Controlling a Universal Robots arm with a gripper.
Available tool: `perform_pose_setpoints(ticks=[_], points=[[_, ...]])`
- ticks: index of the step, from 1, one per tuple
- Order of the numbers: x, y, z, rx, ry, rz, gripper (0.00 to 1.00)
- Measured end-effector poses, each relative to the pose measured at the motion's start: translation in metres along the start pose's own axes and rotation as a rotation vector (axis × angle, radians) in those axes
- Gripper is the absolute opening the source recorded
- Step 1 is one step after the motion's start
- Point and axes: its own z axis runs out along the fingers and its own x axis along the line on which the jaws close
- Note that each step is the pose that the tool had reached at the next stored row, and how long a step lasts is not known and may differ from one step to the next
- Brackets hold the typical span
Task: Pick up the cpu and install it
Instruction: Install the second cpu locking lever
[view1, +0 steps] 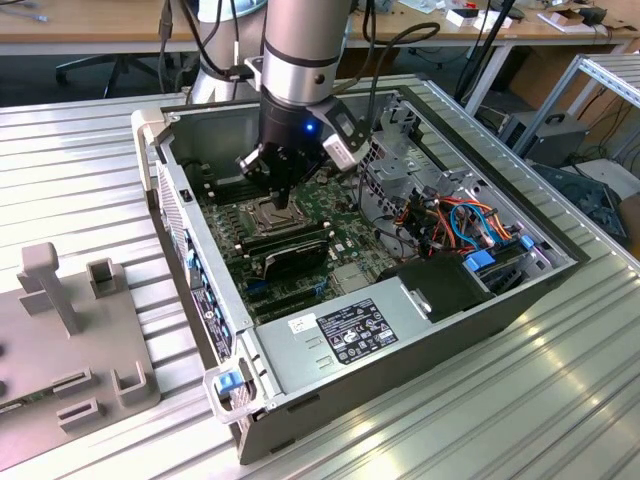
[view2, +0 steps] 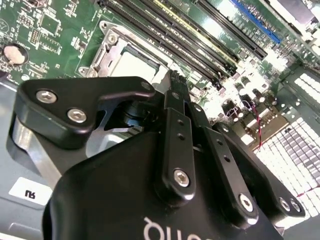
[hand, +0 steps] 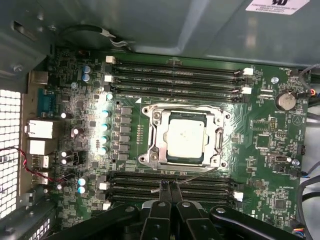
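Hovering just above the motherboard (hand: 270, 150), the claw (hand: 167, 189) has its two black fingertips pressed together with nothing between them; in the first wrist view they meet beside the lower edge of the socket frame (hand: 150, 142), over the near memory slots (hand: 170, 181). In the second wrist view the same fingers (view2: 176, 100) run down toward the board, tips closed, with the pale chip beyond them.

The cpu (hand: 186, 139) already lies flat in the socket, its dull silver top square to the frame around it and level as far as can be judged. A thin metal lever (hand: 197, 175) lies slanted just past the frame's near edge, between socket and claw, and appears not yet latched; that is a judgement.

Doing this step well likely means keeping the closed tips low and slow, working only against the lever or frame, never on the chip's top, and staying clear of the memory slots on both sides. A sideways nudge could shift the chip off its seat.

Farther out, the exterior view shows the arm reaching down into the open computer case (view1: 200, 290), which lies on the ribbed metal worktop (view1: 480, 400), with a grey fixture plate (view1: 70, 350) at the exterior view's left.
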Motion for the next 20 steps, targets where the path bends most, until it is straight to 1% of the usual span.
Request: perform_pose_setpoints(ticks=[2,20], points=[[0.0001,-0.0002,0.001,0.0002,-0.0003,0.0,0.11],[0.0,-0.0002,0.002,0.0002,-0.0004,0.0,0.11]])
